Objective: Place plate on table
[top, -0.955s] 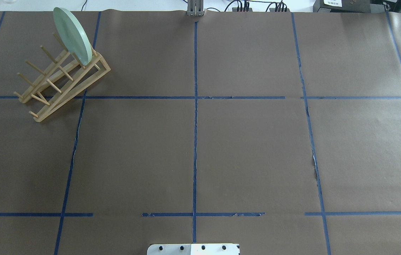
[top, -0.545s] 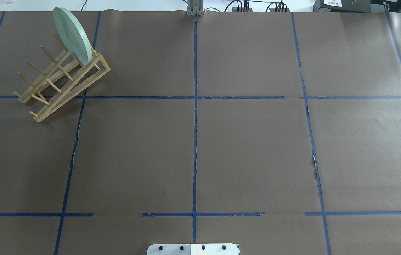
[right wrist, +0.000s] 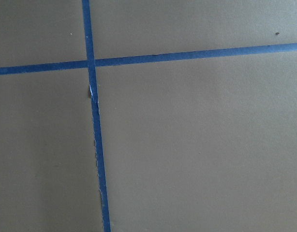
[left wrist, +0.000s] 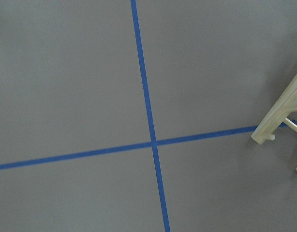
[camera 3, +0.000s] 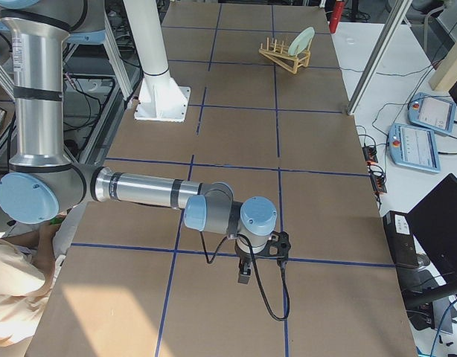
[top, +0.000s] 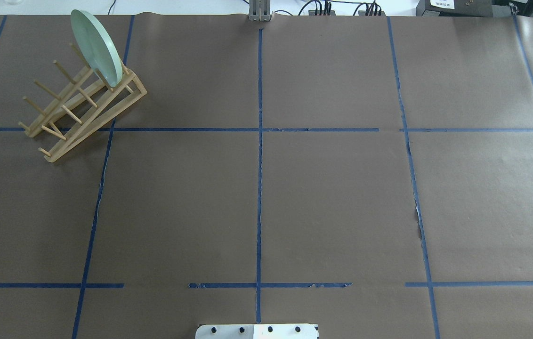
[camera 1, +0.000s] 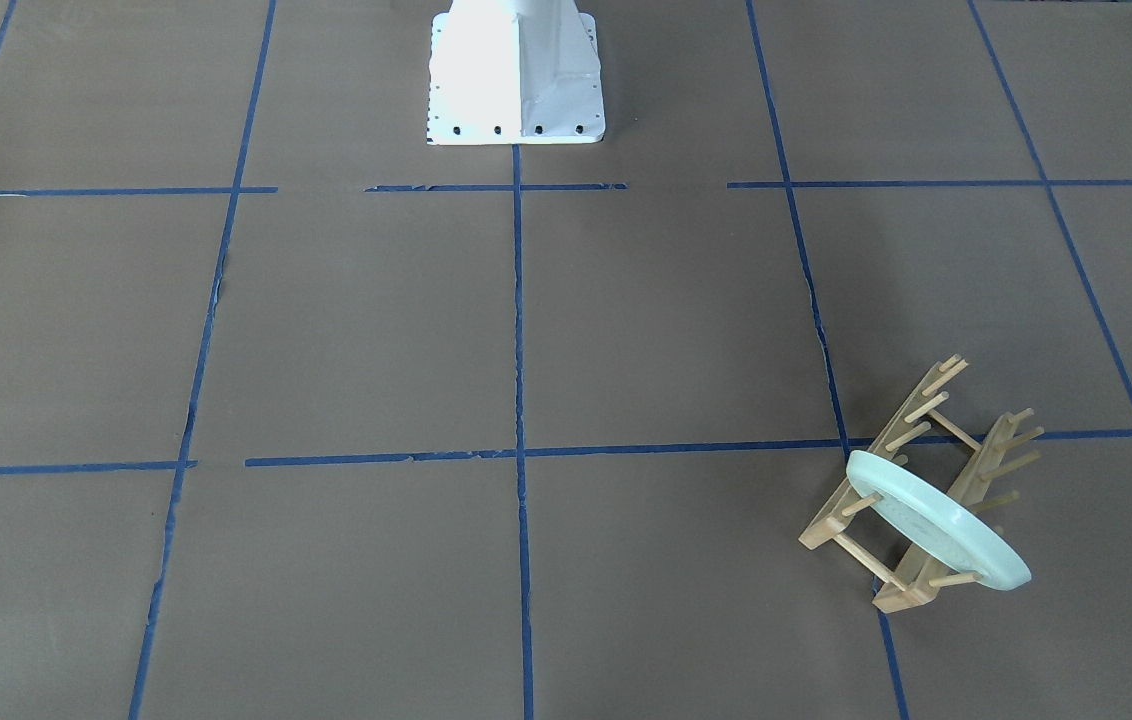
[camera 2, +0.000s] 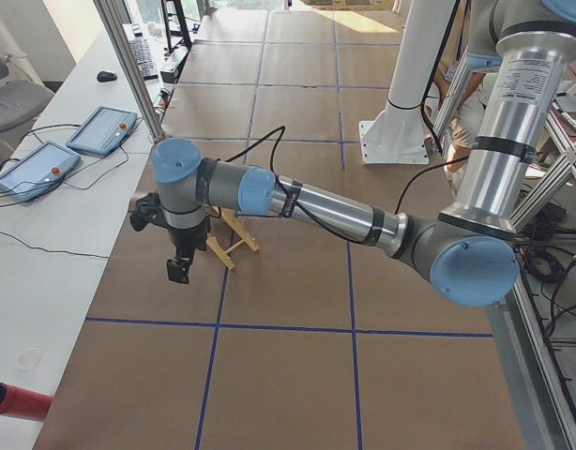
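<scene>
At the far left of the overhead view, the plate (top: 95,47) is standing on edge, leaning between the end pegs of the wooden rack (top: 83,110), not yet on the table (top: 332,188). We are hovering the left gripper (camera 2: 178,272) near the rack. We judge it best to take the rim from above and lift it clear of the pegs. Whether it or the right gripper (camera 3: 244,278) is released or clenched, we cannot tell. Rack and plate are sitting just as in the earlier overhead frames.
</scene>
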{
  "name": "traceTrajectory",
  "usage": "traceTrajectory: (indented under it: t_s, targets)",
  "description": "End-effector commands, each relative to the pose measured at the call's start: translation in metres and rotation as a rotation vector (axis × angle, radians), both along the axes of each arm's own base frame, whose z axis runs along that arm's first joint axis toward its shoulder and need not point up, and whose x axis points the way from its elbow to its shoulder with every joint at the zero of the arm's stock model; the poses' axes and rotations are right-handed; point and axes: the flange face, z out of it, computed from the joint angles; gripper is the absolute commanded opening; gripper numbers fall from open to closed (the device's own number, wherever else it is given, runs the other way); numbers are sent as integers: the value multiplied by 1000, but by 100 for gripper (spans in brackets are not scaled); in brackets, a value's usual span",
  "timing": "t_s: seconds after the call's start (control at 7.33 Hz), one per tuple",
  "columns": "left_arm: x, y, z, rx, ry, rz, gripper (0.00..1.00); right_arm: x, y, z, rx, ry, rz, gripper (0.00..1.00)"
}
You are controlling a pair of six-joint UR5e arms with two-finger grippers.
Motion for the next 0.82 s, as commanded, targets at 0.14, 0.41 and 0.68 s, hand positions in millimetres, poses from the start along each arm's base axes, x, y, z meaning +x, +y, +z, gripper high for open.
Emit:
traceTrajectory:
  t_s: [0.14,0.41,0.68]
  targets:
    - [61,-46,-33,26,262,-187,100,0,0,0,0,0,0,100]
    - [147,-45,-59,-49,475,-209,100,0,0,0,0,0,0,100]
    - [189,-46,-101,-224,676,-351,100,0,0,0,0,0,0,100]
